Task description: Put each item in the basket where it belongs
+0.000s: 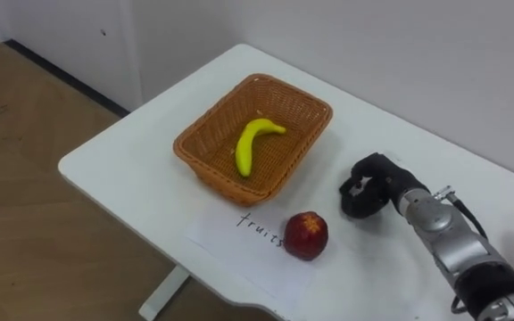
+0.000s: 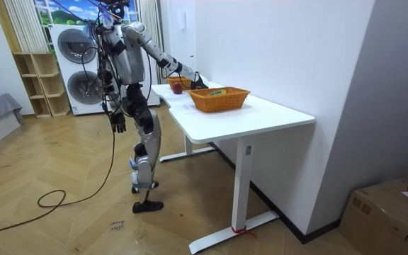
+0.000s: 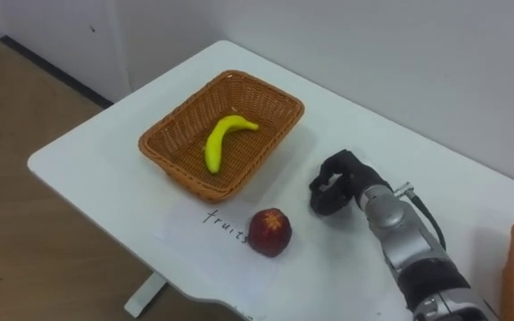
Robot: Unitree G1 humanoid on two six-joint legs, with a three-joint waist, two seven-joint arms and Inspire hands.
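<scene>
- We see the basket (image 1: 214, 176) with the banana (image 1: 253, 143) inside; the apple (image 1: 306, 235) stands just outside it on the paper label (image 1: 226, 234), and a clumsy nudge could roll it off the near edge of the table (image 1: 119, 160).
- The apple lies near our right hand (image 1: 368, 185), to its left, apart.
- That hand is curled up, holding nothing.

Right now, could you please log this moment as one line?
banana in basket | apple on table, outside basket | right hand curled, empty, beside apple | left hand at side
</scene>
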